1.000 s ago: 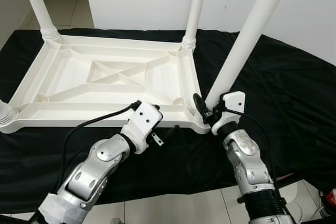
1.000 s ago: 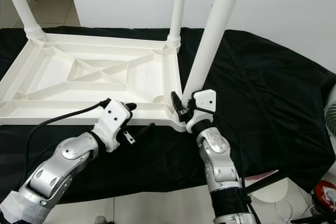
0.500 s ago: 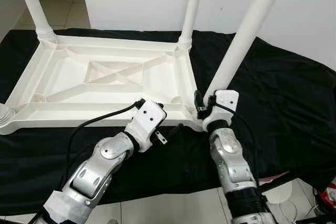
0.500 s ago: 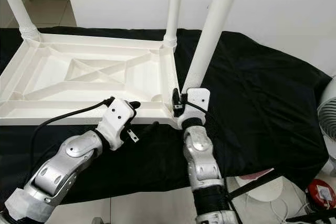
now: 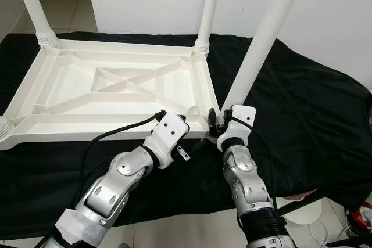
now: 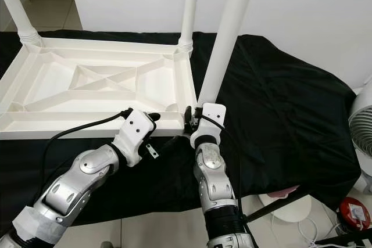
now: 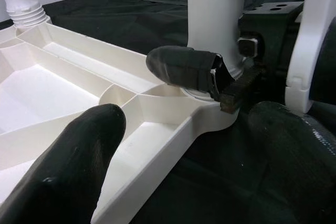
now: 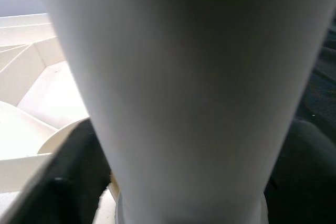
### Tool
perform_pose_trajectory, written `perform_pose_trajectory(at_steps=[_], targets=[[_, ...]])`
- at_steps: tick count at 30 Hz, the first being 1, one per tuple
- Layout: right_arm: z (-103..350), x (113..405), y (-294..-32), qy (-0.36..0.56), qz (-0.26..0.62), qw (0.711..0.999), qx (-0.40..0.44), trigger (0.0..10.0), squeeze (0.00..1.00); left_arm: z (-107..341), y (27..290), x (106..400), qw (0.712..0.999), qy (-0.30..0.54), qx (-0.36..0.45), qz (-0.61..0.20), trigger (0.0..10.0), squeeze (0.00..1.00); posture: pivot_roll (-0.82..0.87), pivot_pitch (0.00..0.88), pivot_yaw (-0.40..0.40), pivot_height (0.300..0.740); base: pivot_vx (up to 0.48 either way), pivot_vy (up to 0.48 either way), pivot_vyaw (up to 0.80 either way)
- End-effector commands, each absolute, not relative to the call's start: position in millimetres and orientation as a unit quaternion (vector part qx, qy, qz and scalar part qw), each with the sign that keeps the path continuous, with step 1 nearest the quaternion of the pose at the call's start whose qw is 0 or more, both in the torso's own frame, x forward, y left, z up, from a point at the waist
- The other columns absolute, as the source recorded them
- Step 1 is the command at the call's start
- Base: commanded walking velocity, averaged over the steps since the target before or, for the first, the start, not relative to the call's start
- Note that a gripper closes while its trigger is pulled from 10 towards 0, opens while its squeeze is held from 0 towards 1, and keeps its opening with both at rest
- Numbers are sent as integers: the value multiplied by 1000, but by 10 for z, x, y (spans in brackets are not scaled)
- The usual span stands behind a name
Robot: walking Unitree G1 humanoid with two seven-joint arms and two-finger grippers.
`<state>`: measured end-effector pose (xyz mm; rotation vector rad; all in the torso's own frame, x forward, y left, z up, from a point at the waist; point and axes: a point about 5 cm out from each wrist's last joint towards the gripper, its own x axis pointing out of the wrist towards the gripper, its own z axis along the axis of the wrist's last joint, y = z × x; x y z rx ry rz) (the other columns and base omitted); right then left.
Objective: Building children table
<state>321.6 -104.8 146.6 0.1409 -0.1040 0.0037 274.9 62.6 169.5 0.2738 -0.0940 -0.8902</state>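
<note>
Right gripper (image 5: 219,125) is clamped around the base of a white table leg (image 5: 260,39) at the near right corner socket of an upturned children's tabletop (image 5: 116,88), which lies underside-up on a black cloth (image 5: 302,114). In the left wrist view, one taped fingertip (image 7: 184,65) presses the leg just above its seat in the socket. Left gripper (image 5: 195,142) hovers beside the same corner, its fingers spread and holding nothing.

Moulded from smooth, glossy white plastic, the tabletop shows a raised rim and crossed stiffening ribs. It looks rigid and light, so it may slide on the cloth if pushed sideways. Round and slick, the tapering leg gives little purchase, and a low hold near the ribbed collar seems the surest place to turn or press it home. Two other legs (image 5: 209,4) stand upright in the far corners, and the ribbed base of another shows at the near left corner.
</note>
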Motion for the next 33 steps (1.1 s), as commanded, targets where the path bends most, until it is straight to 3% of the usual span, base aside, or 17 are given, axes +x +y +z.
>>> perform_pose_trajectory(at_steps=[1,7,8,9,10,15,22,33], targets=[[1443,3220,-1096,-51,4,996,73,10000,1000,1666,576,2705,866,-40,137,-479,10000,0,69,60,-81,740,0,0,0],[1462,3229,-1216,-63,18,996,56,10000,1000,1666,579,2701,865,-40,139,-480,10000,0,71,57,-81,740,0,0,0],[1466,3241,-1279,-64,38,996,44,10000,706,1664,585,2701,864,-40,140,-482,10000,0,74,55,-80,740,0,0,0],[1472,3244,-1294,-65,46,996,43,10000,706,1664,587,2703,864,-39,140,-482,10000,0,74,55,-80,740,0,0,0],[1477,3235,-1317,-69,61,995,38,10000,0,1659,587,2692,863,-38,140,-484,10000,0,74,55,-80,740,0,0,0],[1479,3226,-1340,-71,71,994,34,10000,0,1655,587,2683,862,-38,141,-486,10000,0,75,54,-80,740,0,0,0],[1618,3192,-1504,-100,231,968,-17,10000,0,1646,571,2665,856,-35,143,-495,10000,0,73,50,-73,740,0,0,0],[1632,3302,-1582,-82,297,951,-39,10000,0,1658,560,2660,853,-35,143,-500,10000,0,84,47,-71,740,0,0,0]])
